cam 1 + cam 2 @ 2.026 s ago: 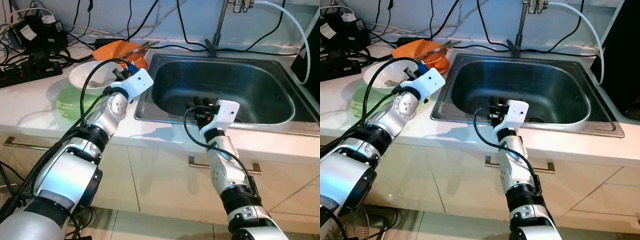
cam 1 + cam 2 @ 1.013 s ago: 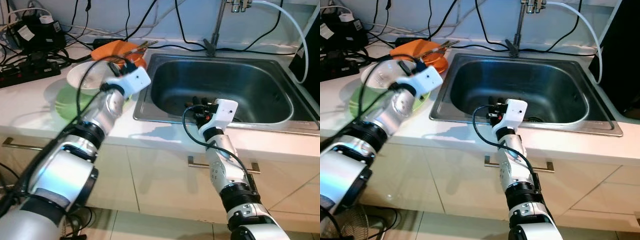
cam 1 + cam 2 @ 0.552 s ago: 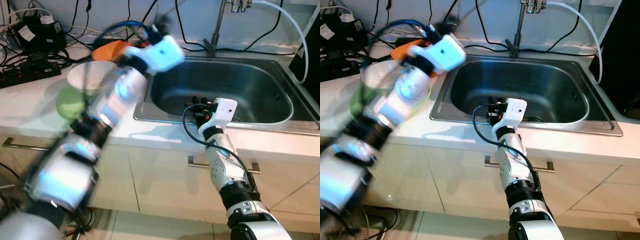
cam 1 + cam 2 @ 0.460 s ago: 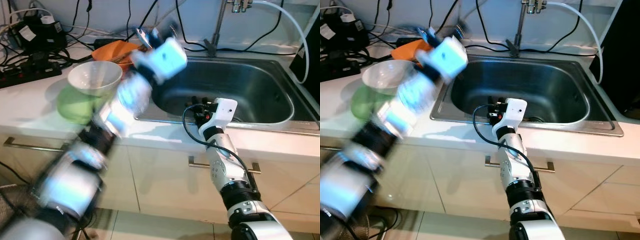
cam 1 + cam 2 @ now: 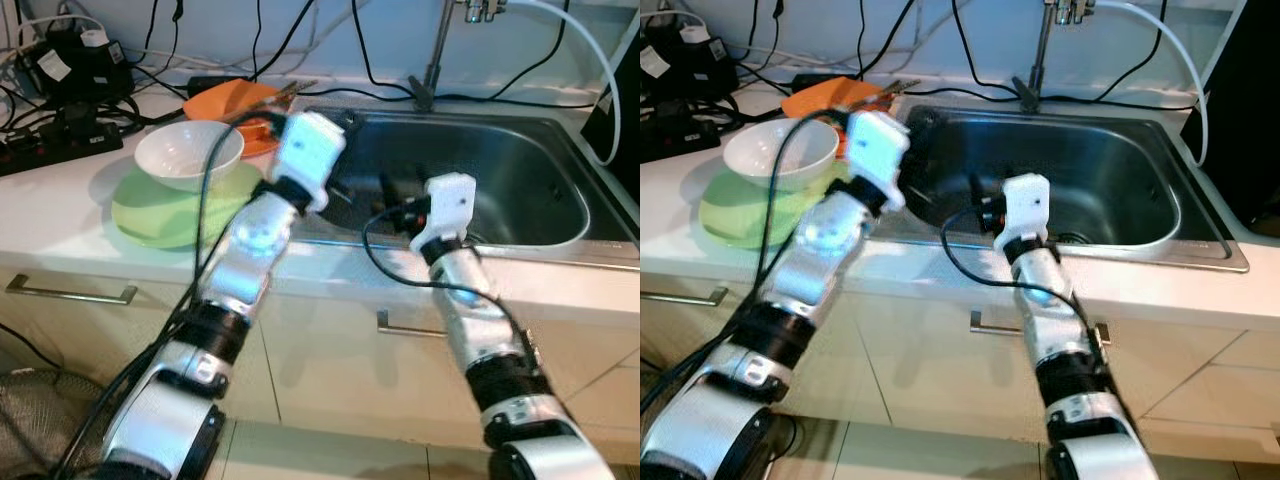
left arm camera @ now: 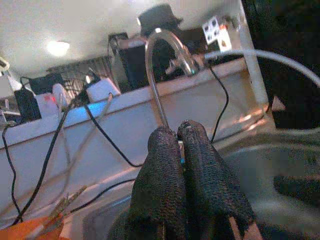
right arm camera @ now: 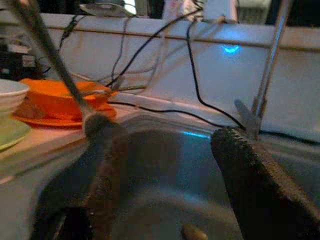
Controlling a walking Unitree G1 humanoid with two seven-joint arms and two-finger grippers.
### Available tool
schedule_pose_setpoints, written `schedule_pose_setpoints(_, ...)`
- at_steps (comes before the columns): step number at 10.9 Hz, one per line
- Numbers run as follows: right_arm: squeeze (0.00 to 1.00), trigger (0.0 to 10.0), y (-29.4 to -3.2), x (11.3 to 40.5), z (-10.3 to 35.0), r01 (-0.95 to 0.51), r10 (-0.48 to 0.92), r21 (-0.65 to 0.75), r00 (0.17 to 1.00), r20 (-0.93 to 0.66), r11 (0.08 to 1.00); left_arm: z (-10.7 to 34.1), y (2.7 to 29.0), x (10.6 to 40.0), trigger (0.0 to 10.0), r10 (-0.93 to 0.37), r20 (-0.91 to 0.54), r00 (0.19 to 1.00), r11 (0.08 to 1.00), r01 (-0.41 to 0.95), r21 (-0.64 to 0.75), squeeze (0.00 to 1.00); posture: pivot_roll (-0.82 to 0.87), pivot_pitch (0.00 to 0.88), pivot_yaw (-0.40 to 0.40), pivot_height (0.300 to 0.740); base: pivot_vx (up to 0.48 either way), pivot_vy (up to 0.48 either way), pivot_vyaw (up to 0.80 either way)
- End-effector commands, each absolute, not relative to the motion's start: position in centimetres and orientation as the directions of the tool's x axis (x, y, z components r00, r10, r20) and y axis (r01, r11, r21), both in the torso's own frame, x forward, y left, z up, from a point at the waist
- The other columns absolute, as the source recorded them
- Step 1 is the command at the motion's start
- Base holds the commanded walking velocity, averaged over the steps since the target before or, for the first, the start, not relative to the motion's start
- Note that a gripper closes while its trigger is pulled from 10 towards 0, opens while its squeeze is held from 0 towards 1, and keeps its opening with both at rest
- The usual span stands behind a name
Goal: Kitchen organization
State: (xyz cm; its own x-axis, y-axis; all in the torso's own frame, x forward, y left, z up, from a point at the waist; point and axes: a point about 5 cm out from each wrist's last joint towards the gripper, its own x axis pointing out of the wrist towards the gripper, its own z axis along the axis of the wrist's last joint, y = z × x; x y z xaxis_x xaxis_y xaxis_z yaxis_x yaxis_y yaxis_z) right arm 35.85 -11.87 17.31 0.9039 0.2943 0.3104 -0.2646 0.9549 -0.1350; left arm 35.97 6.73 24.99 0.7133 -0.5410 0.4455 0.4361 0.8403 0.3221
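My left gripper is shut on a thin metal fork and hangs over the left side of the steel sink. Its white wrist sits at the sink's left rim. A white bowl stands on a green plate on the counter to the left, with nothing showing in it. My right gripper is open above the sink near its front edge, level with its white wrist, with nothing between its fingers.
An orange plate with chopsticks lies behind the bowl. A faucet and a white hose stand behind the sink. Power strips and cables crowd the back left counter. Cabinet handles run below the counter.
My left arm swung from the white bowl to the sink's left side, carrying the fork out of the bowl. My right gripper rose a little above the sink.
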Motion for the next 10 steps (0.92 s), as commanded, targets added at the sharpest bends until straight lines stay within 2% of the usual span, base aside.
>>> schedule_pose_setpoints(1, 1.00, 10.0, -11.3, 35.8, 18.6, -0.294, 0.336, -0.167, 0.874, 0.351, 0.941, 25.8, 7.0, 35.7, 10.0, -0.541, 0.471, 0.696, 0.841, 0.452, 0.299, 0.00, 0.10, 0.000, 0.038, 0.740, 0.000, 0.000, 0.00)
schedule_pose_setpoints(3, 1.00, 10.0, -10.0, 35.2, 19.0, -0.381, 0.455, -0.263, 0.821, 0.344, 0.886, 25.9, 7.5, 35.5, 10.0, -0.546, 0.481, 0.685, 0.834, 0.500, 0.234, 0.00, 0.10, 0.000, 0.040, 0.740, 0.000, 0.000, 0.00)
schedule_pose_setpoints(4, 1.00, 10.0, -9.7, 35.1, 18.8, -0.394, 0.470, -0.271, 0.818, 0.332, 0.878, 25.9, 7.7, 35.5, 10.0, -0.542, 0.486, 0.686, 0.831, 0.523, 0.189, 0.00, 0.10, 0.000, 0.040, 0.740, 0.000, 0.000, 0.00)
schedule_pose_setpoints(5, 0.76, 10.0, -9.5, 35.0, 18.6, -0.395, 0.476, -0.286, 0.818, 0.323, 0.873, 25.9, 8.0, 35.5, 10.0, -0.544, 0.483, 0.686, 0.823, 0.547, 0.150, 0.00, 0.10, 0.000, 0.042, 0.740, 0.000, 0.000, 0.00)
schedule_pose_setpoints(6, 0.00, 10.0, -9.3, 34.9, 18.5, -0.402, 0.481, -0.282, 0.817, 0.318, 0.871, 25.7, 8.0, 35.3, 10.0, -0.570, 0.466, 0.676, 0.798, 0.592, 0.117, 0.00, 0.10, 0.000, 0.044, 0.740, 0.000, 0.000, 0.00)
schedule_pose_setpoints(10, 0.00, 10.0, -8.5, 34.6, 18.2, -0.416, 0.492, -0.280, 0.813, 0.312, 0.865, 24.8, 6.3, 33.8, 10.0, -0.697, 0.417, 0.584, 0.673, 0.733, 0.099, 0.00, 0.11, 0.000, 0.049, 0.740, 0.000, 0.000, 0.00)
